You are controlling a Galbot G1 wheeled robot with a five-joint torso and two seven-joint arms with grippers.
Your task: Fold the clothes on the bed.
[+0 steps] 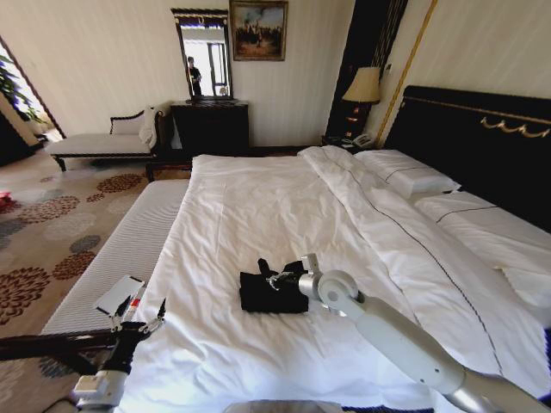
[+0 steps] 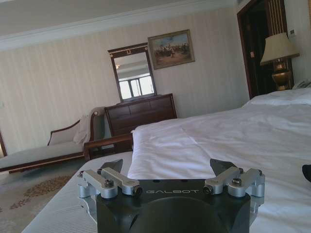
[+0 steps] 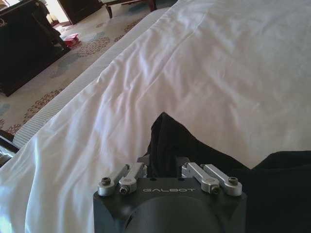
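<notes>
Black T-shirt (image 1: 274,291) bunched on white bed (image 1: 258,215), right claw (image 1: 277,277) pinching its fabric, left claw (image 1: 138,314) spread wide beside patterned carpet (image 1: 52,232).

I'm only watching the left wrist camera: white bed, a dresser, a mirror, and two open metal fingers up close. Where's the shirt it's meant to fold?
Observer: The black T-shirt lies as a small bundle on the white duvet of the bed, near its foot end, well to the right of your left gripper.
Operator: Is anything touching it?
Observer: Yes. The right gripper is at the shirt, and in its own wrist view a peak of black fabric stands up between its fingers.
Operator: So the arm I'm watching is just waiting?
Observer: It seems so. The head view shows it hanging over the bed's left edge, fingers open, apart from the shirt.
</notes>
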